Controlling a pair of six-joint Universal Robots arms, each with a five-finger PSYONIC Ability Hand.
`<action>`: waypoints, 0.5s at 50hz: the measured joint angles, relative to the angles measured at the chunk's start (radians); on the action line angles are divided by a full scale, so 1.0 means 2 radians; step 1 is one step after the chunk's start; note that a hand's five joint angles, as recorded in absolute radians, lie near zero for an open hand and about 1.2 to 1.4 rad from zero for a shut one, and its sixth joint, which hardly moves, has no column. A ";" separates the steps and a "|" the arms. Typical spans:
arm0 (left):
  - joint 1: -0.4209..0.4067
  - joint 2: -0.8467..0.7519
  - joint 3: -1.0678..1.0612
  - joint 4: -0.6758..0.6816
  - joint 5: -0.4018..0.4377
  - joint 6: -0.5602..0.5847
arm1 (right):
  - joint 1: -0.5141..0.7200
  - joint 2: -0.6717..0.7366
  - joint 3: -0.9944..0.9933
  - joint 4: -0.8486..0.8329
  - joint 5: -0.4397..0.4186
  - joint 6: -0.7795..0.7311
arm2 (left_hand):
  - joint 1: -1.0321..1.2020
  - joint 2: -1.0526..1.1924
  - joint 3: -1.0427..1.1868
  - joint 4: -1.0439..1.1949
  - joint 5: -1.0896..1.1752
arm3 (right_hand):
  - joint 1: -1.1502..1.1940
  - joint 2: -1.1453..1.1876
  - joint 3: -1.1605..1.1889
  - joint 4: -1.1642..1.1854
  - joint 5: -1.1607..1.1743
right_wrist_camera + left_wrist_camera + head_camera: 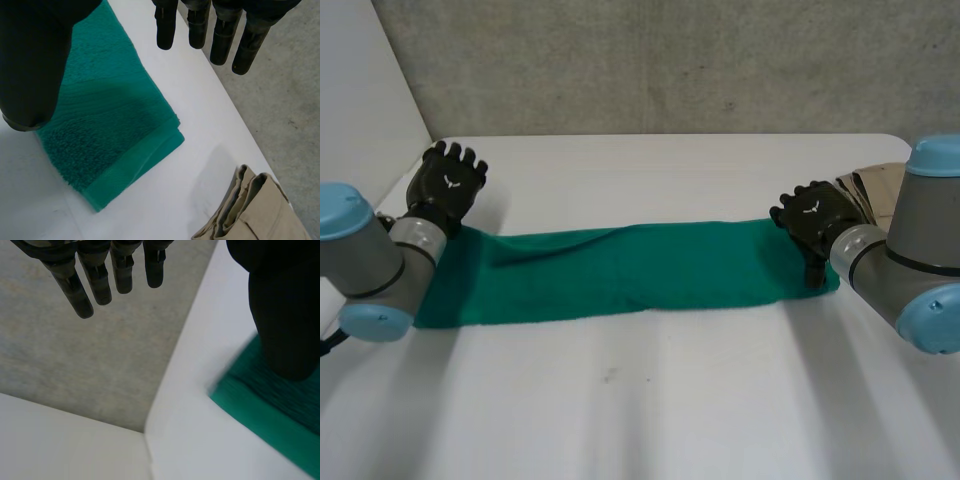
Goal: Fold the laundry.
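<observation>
A green towel (620,272) lies folded into a long strip across the white table (650,400). My left hand (447,186) hovers above the strip's left end, fingers (95,280) straight and spread, holding nothing; that end of the green towel (270,405) lies under its thumb. My right hand (812,218) hangs over the right end, fingers (220,35) straight and apart, empty. The green towel's (105,130) doubled right end lies flat under its palm.
A folded beige garment (875,190) sits at the table's right edge, beside my right arm; the beige garment (255,210) is a short way beyond the towel's end. The table's left edge (170,390) meets a white wall close to my left hand.
</observation>
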 measured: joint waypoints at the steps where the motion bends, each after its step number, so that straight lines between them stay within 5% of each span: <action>1: -0.001 -0.009 0.009 0.009 -0.004 0.003 | 0.000 0.000 0.002 0.000 0.000 0.000 | 0.000 0.000 0.000 0.000 0.000 | 0.000 0.000 0.000 0.000 0.000; 5: -0.002 -0.017 0.018 0.017 -0.013 0.005 | 0.000 0.000 0.005 -0.001 0.000 0.000 | 0.000 0.000 0.000 0.000 0.000 | 0.000 0.000 0.000 0.000 0.000; 15: -0.005 0.014 0.006 -0.013 -0.126 0.003 | -0.002 -0.002 0.020 -0.001 -0.012 0.002 | 0.000 0.000 0.000 0.000 0.000 | 0.000 0.000 0.000 0.000 0.000; 25: -0.015 0.112 -0.102 -0.036 -0.097 -0.037 | -0.040 -0.019 0.045 0.000 -0.048 0.009 | 0.000 0.000 0.000 0.000 0.000 | 0.000 0.000 0.000 0.000 0.000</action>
